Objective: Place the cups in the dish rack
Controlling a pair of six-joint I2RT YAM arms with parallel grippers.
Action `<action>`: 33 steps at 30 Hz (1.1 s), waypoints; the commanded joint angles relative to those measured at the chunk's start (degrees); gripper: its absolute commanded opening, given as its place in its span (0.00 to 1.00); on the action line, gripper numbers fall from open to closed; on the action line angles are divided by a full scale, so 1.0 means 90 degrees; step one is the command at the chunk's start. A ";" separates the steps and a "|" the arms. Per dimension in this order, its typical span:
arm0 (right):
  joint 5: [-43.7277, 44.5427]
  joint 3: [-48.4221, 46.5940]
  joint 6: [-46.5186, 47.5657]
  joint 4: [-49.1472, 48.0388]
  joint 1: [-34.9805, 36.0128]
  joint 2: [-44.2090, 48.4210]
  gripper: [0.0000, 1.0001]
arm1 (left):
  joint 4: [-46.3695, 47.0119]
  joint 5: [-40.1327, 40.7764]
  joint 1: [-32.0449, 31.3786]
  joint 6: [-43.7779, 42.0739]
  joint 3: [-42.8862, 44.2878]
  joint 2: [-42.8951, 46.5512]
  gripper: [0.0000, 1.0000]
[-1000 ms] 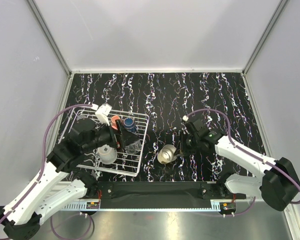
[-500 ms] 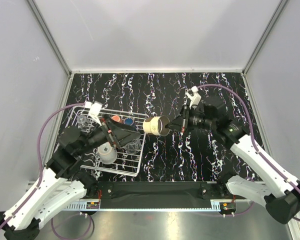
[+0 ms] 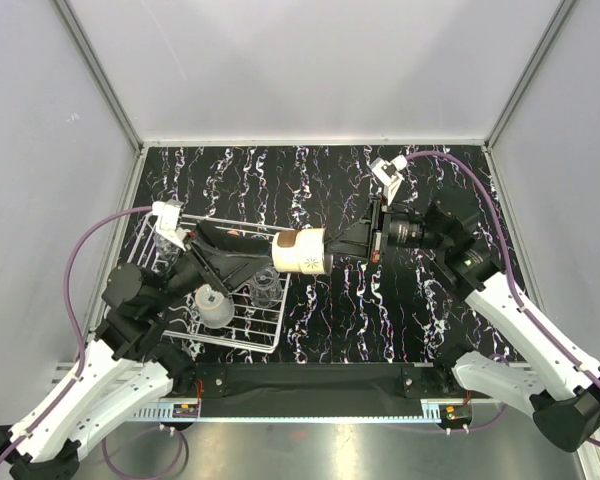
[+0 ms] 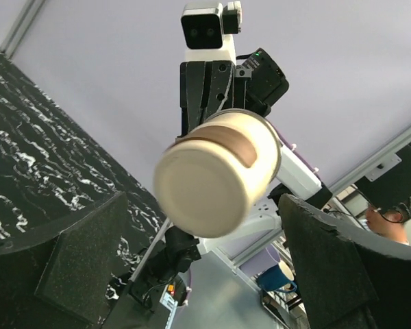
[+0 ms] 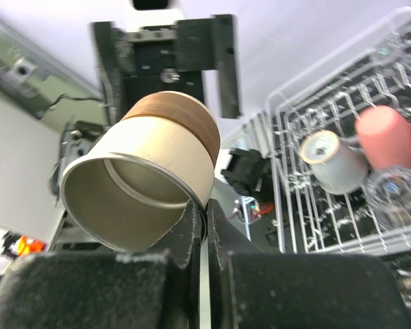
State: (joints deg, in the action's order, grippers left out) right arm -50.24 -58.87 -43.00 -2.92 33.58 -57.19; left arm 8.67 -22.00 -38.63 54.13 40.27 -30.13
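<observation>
Black white-veined desk (image 3: pixel 400 300), grey walls (image 3: pixel 310 70). Left arm (image 3: pixel 130 300) hides much of the rack (image 3: pixel 265 325). Right jaws pinch the cup (image 3: pixel 300 251) by its rim; left jaws wide.

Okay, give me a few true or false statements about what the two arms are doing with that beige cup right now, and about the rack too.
1. The right fingers pinch the rim of the beige cup with a brown band. True.
2. That cup stands upright inside the white wire dish rack. False: it is held on its side in the air.
3. The left fingers are clamped on the cup's base. False: they stand wide open, with the base between them, untouched.
4. A pale mug sits in the rack. True.
</observation>
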 commanded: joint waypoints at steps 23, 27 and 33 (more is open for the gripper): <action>-0.0834 -0.0060 -0.1159 -0.2185 -0.0020 -0.0599 0.00 | 0.2670 -0.1305 -0.0024 0.1222 -0.0266 -0.0832 0.98; -0.0902 -0.0070 -0.1189 -0.2215 -0.0011 -0.0745 0.00 | 0.2612 -0.1442 -0.0024 0.1242 -0.0188 -0.0968 0.95; -0.0941 -0.0129 -0.1042 -0.1932 -0.0020 -0.0823 0.00 | 0.2250 -0.1511 -0.0034 0.1095 -0.0080 -0.1037 0.81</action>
State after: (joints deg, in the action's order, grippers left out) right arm -57.71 -58.81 -52.93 -19.03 33.58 -64.88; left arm 28.27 -33.52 -38.70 64.82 37.34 -39.48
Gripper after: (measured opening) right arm 0.027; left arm 0.833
